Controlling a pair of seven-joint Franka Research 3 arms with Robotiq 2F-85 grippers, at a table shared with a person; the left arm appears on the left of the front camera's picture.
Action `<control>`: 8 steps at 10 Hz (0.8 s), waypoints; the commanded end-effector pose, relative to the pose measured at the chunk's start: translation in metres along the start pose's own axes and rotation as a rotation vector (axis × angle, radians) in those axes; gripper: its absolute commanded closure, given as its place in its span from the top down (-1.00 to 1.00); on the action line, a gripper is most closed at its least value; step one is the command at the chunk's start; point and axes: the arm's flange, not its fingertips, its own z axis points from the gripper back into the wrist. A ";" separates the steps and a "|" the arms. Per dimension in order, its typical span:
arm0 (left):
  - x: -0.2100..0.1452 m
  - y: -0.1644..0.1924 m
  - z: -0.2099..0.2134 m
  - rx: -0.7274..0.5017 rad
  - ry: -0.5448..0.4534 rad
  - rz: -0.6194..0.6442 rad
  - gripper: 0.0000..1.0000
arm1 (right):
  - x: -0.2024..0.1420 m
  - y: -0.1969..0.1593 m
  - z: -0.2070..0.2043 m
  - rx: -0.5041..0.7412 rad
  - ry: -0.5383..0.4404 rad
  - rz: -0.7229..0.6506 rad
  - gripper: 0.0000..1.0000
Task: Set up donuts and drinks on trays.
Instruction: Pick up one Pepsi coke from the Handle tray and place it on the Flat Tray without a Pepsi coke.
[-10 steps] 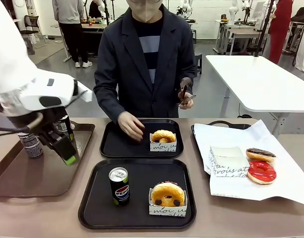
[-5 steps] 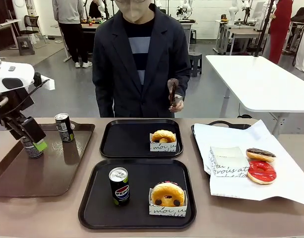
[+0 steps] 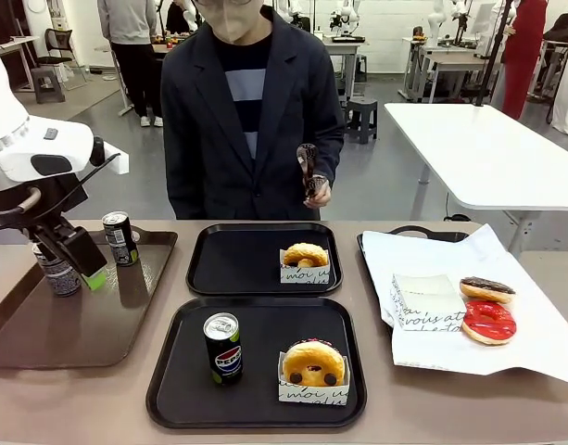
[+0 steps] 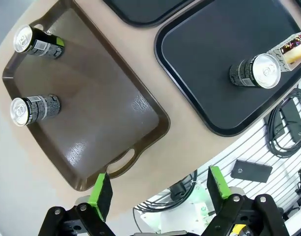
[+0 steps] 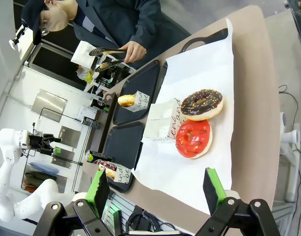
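Two slim silver-topped soda cans (image 4: 35, 108) stand on a glossy brown tray (image 4: 106, 113) beyond the spread, empty left gripper (image 4: 157, 189); right wrist view has chocolate and red ring donuts (image 5: 193, 139) before the gaping right gripper (image 5: 155, 189)

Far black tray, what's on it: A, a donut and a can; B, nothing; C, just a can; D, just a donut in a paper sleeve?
D: the far tray holds one sleeved donut and no can; the Pepsi can stands on the near tray.
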 end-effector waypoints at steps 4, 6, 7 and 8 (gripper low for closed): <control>-0.001 0.002 0.000 -0.012 -0.006 0.021 1.00 | 0.002 -0.001 -0.001 0.024 -0.028 0.017 1.00; -0.001 0.002 0.000 -0.012 -0.006 0.021 1.00 | 0.002 -0.001 -0.001 0.024 -0.028 0.017 1.00; -0.001 0.002 0.000 -0.012 -0.006 0.021 1.00 | 0.002 -0.001 -0.001 0.024 -0.028 0.017 1.00; -0.001 0.002 0.000 -0.012 -0.006 0.021 1.00 | 0.002 -0.001 -0.001 0.024 -0.028 0.017 1.00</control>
